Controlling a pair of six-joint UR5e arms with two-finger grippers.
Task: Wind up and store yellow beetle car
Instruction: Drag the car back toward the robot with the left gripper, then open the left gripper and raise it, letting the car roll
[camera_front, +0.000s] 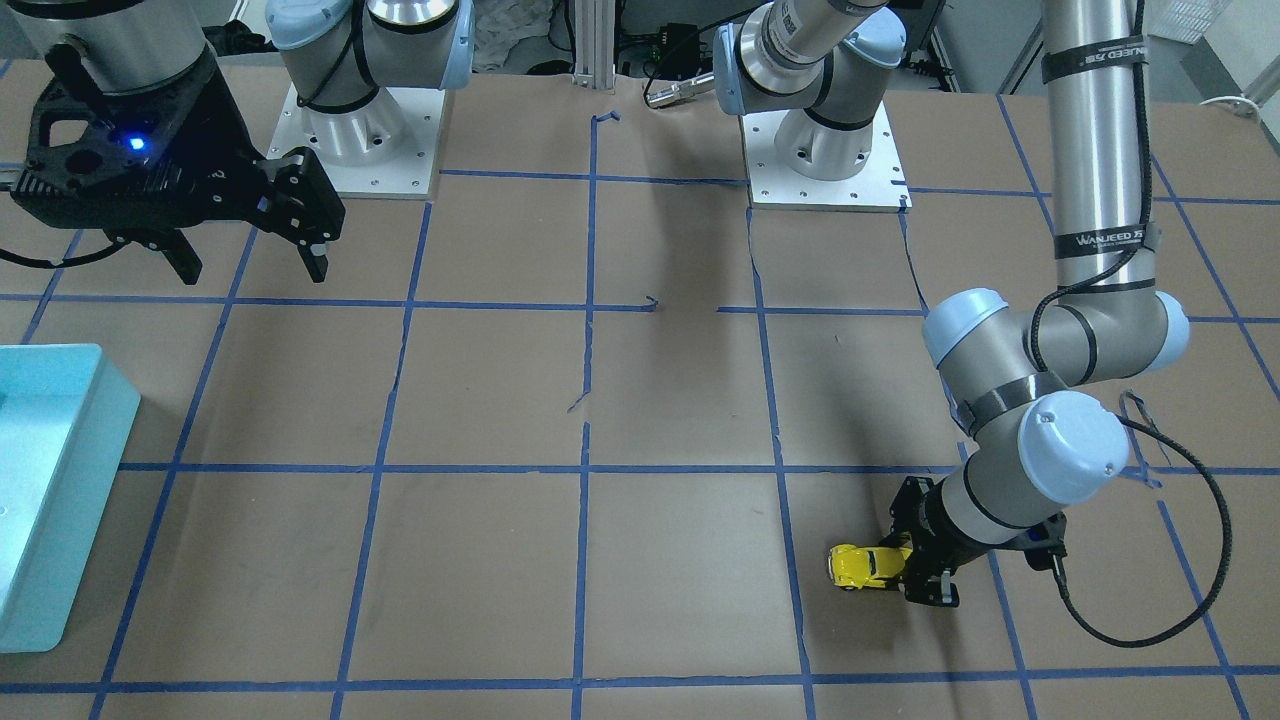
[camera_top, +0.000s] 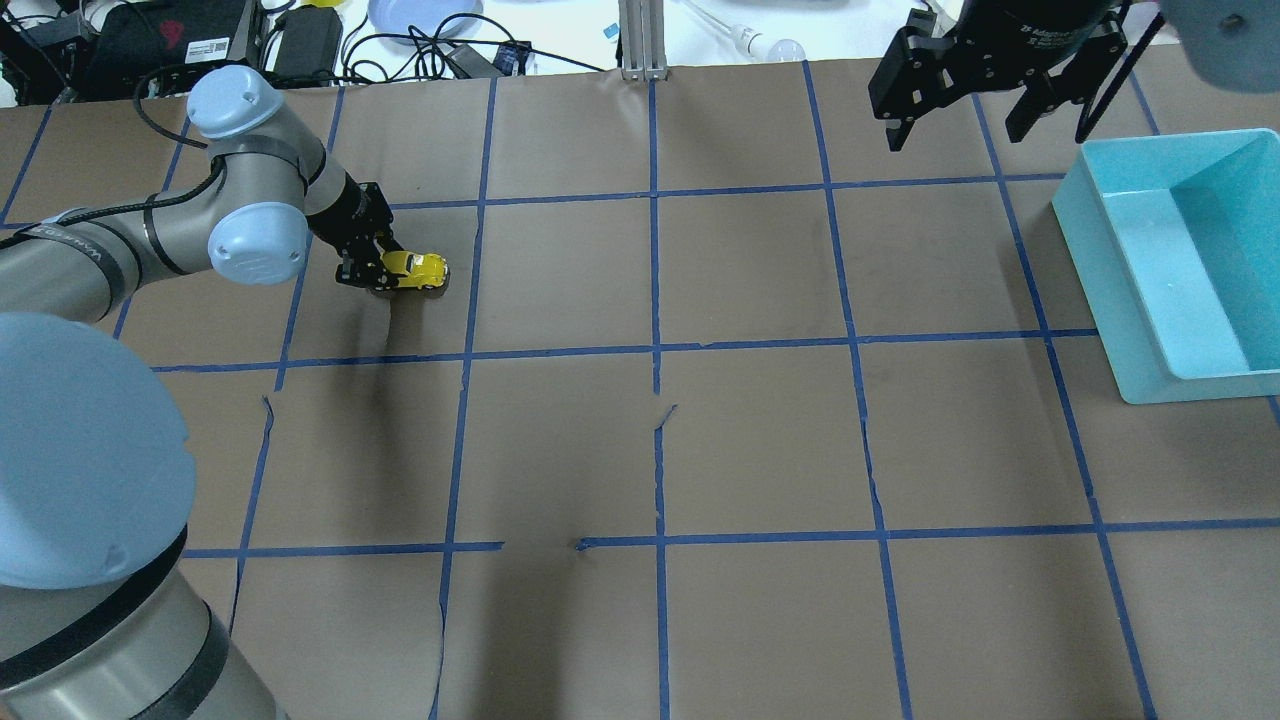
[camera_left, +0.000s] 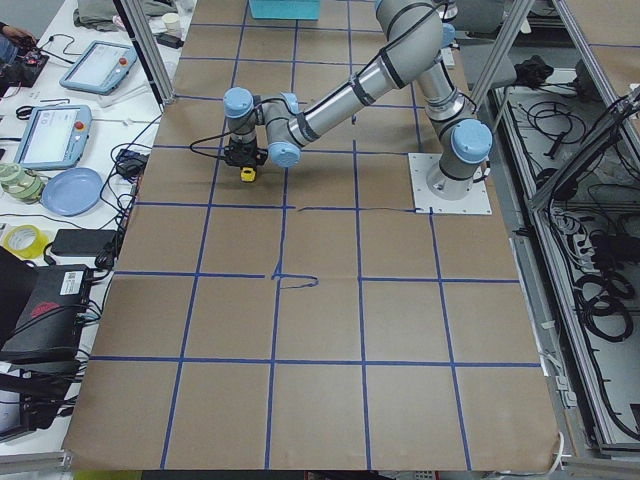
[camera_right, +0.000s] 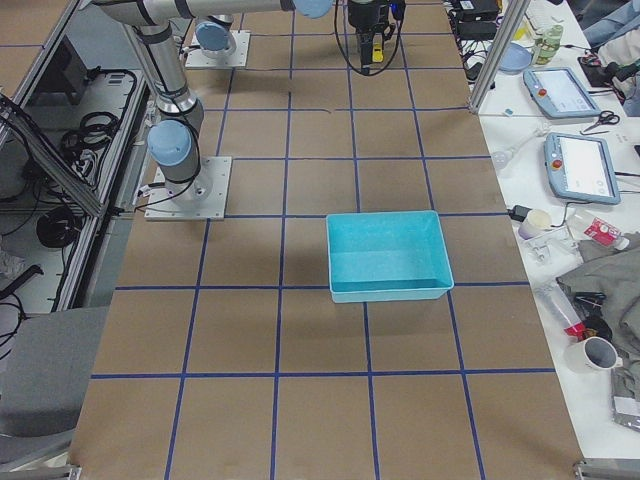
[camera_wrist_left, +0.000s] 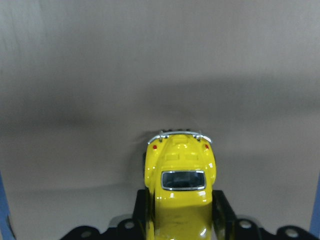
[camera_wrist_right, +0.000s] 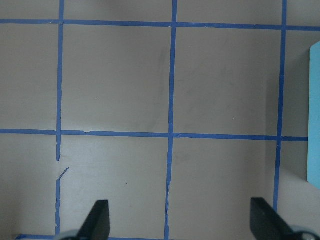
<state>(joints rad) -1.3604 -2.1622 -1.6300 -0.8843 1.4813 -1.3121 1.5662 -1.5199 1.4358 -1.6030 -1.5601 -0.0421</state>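
Observation:
The yellow beetle car is a tiny rounded toy with dark windows, far on the robot's left side of the brown paper table. My left gripper is shut on the car's sides and holds it low at the table surface. The overhead view shows the car sticking out of the left gripper. In the left wrist view the car sits between the two black fingers. I cannot tell if its wheels touch the paper. My right gripper is open and empty, high near the bin.
A turquoise bin stands at the robot's right end of the table, also in the front view and the right wrist view. Blue tape lines grid the paper. Both arm bases stand at the robot's edge.

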